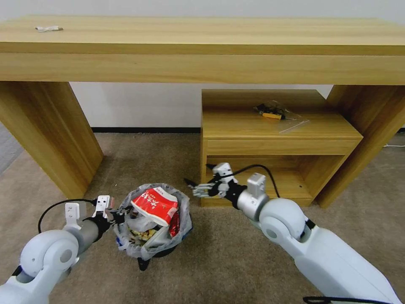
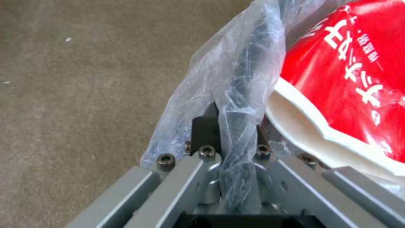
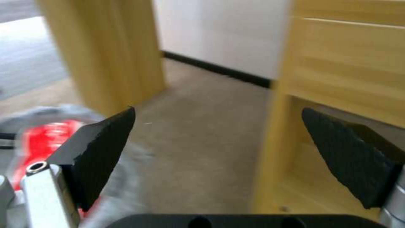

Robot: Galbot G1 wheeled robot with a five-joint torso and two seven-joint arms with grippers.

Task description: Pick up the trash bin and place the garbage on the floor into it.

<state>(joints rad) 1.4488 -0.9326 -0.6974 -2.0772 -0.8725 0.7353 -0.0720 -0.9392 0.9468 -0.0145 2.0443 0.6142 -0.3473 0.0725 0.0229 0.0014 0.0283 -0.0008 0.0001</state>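
The trash bin (image 1: 147, 249), black with a crinkled clear bag, stands out over the beige floor (image 1: 236, 257) in front of me. It is heaped with garbage, a red-white carton (image 1: 155, 205) on top. My left gripper (image 1: 116, 216) is shut on the bin's left rim. In the left wrist view the left gripper (image 2: 234, 128) pinches the bagged rim (image 2: 249, 63), with the carton (image 2: 337, 79) just beside it. My right gripper (image 1: 196, 175) hovers open to the right of the bin, in front of the cabinet. In the right wrist view the right gripper (image 3: 223, 152) holds nothing.
A long wooden desk (image 1: 202, 42) spans the back, its legs at left and right. A low wooden cabinet (image 1: 278, 126) with an open shelf stands just behind the right gripper, small items (image 1: 270, 112) on its top. Grey ribbed carpet (image 1: 6, 147) starts at the far left.
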